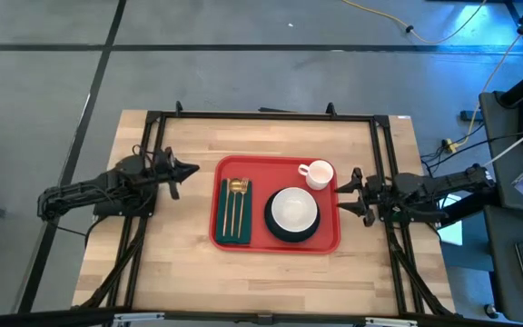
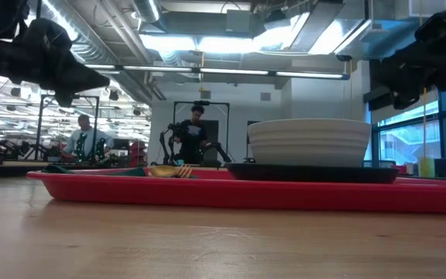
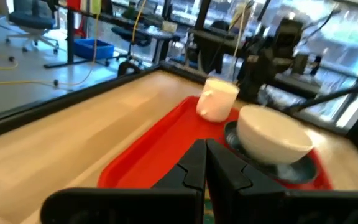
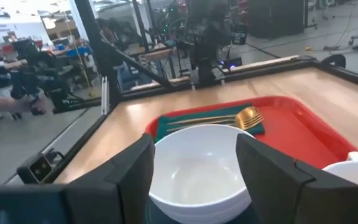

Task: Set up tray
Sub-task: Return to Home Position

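Observation:
The red tray [image 1: 243, 238] lies flat on the wooden table. On it rest a dark green cloth [image 1: 222, 213] with gold cutlery [image 1: 236, 202], a white bowl [image 1: 293, 210] on a dark plate [image 1: 277, 232], and a white mug [image 1: 318, 173] in the far right corner. My left gripper [image 1: 192, 169] hovers shut to the left of the tray, above the table. My right gripper [image 1: 348, 195] hovers open by the tray's right edge; in the right wrist view its fingers [image 4: 138, 168] frame the bowl [image 4: 197, 168] without touching it.
A black frame [image 1: 261, 115] runs along the table's far edge and both sides. Bare wood lies near, left and far of the tray [image 3: 148, 158]. People [image 2: 84, 139] and equipment stand in the room beyond the table.

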Robot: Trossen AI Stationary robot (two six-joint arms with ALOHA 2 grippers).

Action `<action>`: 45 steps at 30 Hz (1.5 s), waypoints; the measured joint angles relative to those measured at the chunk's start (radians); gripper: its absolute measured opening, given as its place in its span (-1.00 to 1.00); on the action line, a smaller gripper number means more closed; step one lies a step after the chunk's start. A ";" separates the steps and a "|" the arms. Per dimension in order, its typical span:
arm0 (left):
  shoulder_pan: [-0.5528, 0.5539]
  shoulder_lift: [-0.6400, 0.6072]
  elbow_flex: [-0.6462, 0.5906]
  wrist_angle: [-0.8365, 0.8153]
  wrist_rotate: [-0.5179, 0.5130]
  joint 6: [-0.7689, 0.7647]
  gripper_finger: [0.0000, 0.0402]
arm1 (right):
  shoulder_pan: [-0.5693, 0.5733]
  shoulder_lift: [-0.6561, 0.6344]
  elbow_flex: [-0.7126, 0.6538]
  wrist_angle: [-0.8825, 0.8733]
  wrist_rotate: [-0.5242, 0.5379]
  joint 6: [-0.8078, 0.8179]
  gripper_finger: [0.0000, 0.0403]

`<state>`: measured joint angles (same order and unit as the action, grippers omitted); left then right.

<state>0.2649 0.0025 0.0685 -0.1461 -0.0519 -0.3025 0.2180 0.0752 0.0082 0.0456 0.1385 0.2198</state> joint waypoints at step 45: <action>0.000 0.004 0.000 -0.015 0.000 0.010 -0.98 | 0.000 0.012 0.000 0.016 0.130 0.063 0.13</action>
<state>0.2649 0.0063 0.0689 -0.1612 -0.0517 -0.2926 0.2180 0.0872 0.0082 0.0620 0.2684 0.2828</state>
